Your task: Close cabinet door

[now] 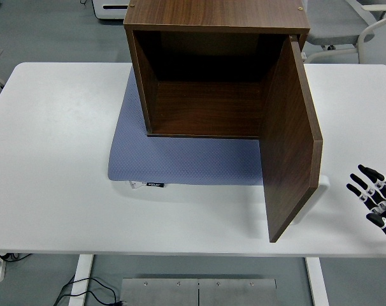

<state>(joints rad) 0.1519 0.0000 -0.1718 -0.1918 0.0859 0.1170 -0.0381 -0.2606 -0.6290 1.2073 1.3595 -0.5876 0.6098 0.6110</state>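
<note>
Wooden cabinet door wide open, right robot hand beside it, apart

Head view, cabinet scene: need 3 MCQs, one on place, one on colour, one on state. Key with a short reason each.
1. Where is the right hand?
A. Inside the cabinet
B. Over the table's right edge, right of the door, apart from it
C. On the cabinet's top

2. What colour is the mat under the cabinet?
A. Blue-grey
B. Red
C. Green

3. How does the cabinet door stand?
A. Shut flush
B. Taken off, lying flat on the table
C. Swung open toward the table's near edge, hinged at the cabinet's right side

Key:
1 B: the hand, fingers spread and holding nothing, shows at the right edge with bare white table between it and the door.
2 A: a blue-grey mat sticks out at the cabinet's front and left.
3 C: the inside is fully in view and the door juts forward.
</note>
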